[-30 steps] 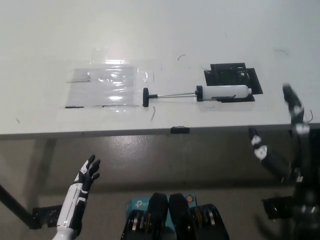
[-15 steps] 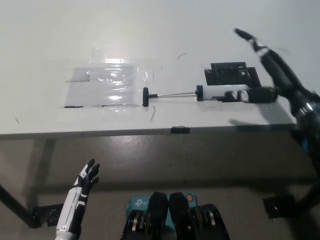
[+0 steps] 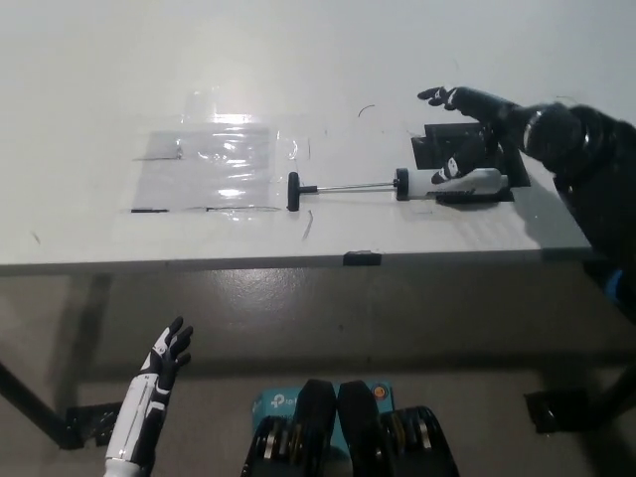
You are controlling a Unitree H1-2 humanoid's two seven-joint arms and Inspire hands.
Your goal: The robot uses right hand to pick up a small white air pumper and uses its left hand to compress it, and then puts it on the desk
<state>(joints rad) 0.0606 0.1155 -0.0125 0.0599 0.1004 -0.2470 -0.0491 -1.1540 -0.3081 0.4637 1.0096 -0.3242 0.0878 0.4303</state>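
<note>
The small white air pumper (image 3: 459, 182) lies on the white desk (image 3: 298, 60), its thin rod stretched left to a black T-handle (image 3: 293, 192). Its white barrel rests on a black patch (image 3: 437, 146). My black right hand (image 3: 475, 131) hovers open right over the barrel, fingers spread, one fingertip reaching down to the barrel's left part. I see no grasp on it. My white left hand (image 3: 164, 360) hangs open below the desk's front edge at the lower left, far from the pumper.
A clear plastic sheet (image 3: 214, 169) is taped flat on the desk left of the T-handle. A small black tab (image 3: 360, 258) sits on the desk's front edge. Below the desk are a dark table leg (image 3: 30, 409) and grey floor.
My right arm has swung in from the right and lowered, so the hand now sits above the pumper's barrel. The left hand stayed still. The pumper has not moved.
</note>
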